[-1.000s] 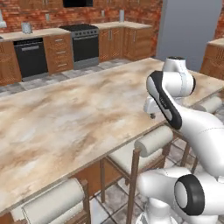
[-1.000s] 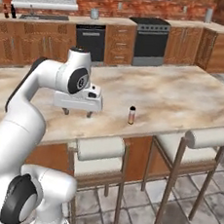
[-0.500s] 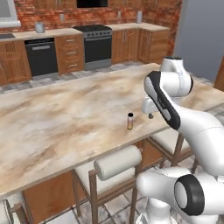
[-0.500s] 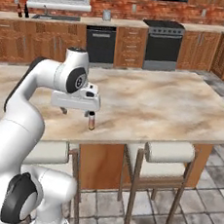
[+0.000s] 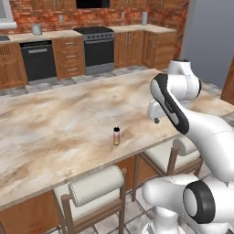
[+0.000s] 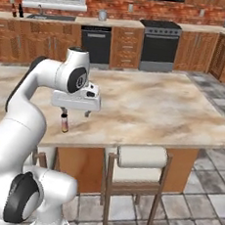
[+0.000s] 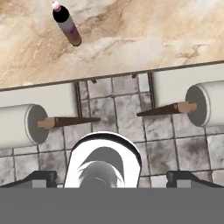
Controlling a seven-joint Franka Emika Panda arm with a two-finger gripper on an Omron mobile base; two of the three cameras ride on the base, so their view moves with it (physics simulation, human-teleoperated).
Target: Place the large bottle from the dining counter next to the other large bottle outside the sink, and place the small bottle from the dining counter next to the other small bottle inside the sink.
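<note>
Small bottle (image 5: 116,135) upright on the marble tabletop (image 5: 59,119), close to its near edge, about midway along that edge in the left base view; dark body, pale cap, brownish lower part. Same bottle seen in the right base view (image 6: 64,123), just below and a little left of the gripper (image 6: 75,113), apart from it, not touched. Gripper hangs over the floor, short of the near edge of the tabletop, fingers pointing down; in the hand view the two dark fingertips sit at the far left and far right of the bottom edge, so the fingers stand wide apart with nothing between them. Hand view looks straight down: bottle at the upper left (image 7: 66,24), standing on the marble, tabletop edge crossing the middle, tiled floor (image 7: 113,109) below it. Two stools tucked under the near edge, each with a white roll-shaped back on wooden posts: one left of the arm (image 5: 95,186), one right of it (image 6: 141,158). Back wall: wood cabinets, brick above, black dishwasher (image 6: 98,45), black stove (image 6: 160,44), sink under the window at the far left (image 6: 46,16). Large bottle from the dining tabletop: cannot make one out.
</note>
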